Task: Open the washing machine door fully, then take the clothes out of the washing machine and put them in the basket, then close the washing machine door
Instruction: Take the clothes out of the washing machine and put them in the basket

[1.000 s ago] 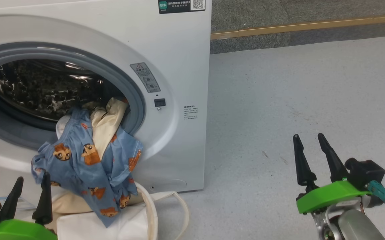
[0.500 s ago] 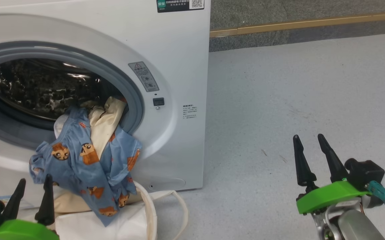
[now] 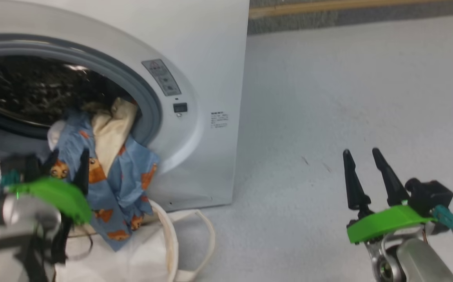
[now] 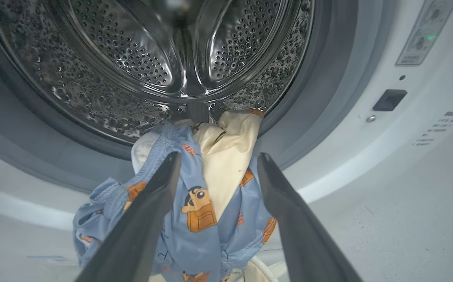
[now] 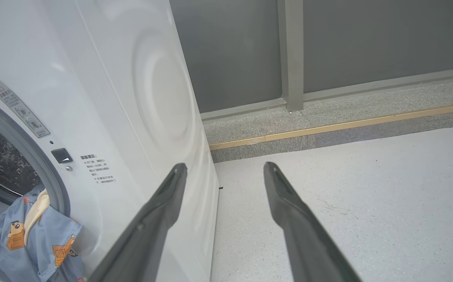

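My left gripper [image 4: 218, 156], spread wide and empty, frames the clothes [image 4: 195, 203] hanging from the washing machine [image 4: 367, 164] mouth at 12 o'clock. A shallow pinch may catch one layer, dropping the rest beside the basket [image 3: 170, 235] at 6 o'clock. My right gripper [image 3: 360, 151] is spread too, empty.

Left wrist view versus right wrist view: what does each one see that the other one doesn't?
Left wrist view: the back of the shiny holey drum, with the open left pincer pointing at the bear-print clothes. Right wrist view: the side of the washing machine, a grey wall, and the open right pincer. Both: the clothes hanging out of the opening and the warning label.
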Controlling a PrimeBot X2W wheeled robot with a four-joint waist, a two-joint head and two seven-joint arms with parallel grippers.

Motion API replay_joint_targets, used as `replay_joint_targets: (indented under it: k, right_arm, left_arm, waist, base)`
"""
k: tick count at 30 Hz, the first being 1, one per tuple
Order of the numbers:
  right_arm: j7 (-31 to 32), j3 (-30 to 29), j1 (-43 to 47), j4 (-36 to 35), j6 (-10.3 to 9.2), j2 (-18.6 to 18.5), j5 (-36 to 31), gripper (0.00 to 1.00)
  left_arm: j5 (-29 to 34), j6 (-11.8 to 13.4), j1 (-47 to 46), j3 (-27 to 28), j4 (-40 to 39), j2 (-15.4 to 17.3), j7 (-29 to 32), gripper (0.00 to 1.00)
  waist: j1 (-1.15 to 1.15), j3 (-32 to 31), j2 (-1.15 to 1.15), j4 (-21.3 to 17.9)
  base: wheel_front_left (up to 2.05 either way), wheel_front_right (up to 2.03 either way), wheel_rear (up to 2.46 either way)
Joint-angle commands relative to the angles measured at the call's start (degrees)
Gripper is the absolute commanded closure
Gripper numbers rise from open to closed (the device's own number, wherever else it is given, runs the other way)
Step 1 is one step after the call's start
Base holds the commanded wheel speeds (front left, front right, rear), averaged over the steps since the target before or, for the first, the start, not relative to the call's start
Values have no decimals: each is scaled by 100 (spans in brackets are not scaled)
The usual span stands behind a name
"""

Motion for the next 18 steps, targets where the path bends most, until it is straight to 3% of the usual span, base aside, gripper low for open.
replay_joint_targets:
  k: [1,8,18]
  right_arm:
    - [-70,66,-227,-221,6,-66,-16,0]
    - [-70,12,-360,-273,6,-26,23,0]
    - [-70,-138,-553,-362,6,100,60,0]
  left_arm:
    - [70,-41,-610,150,92,156,42,0]
    - [263,-41,-1770,-89,1368,223,560,0]
    - [478,324,-3335,-254,3095,250,1230,0]
  waist:
    - [0,252,0,-129]
    - [0,722,0,-360]
    - [0,1354,0,-597]
  base:
    - [0,0,0]
    - [0,0,0]
    - [0,0,0]
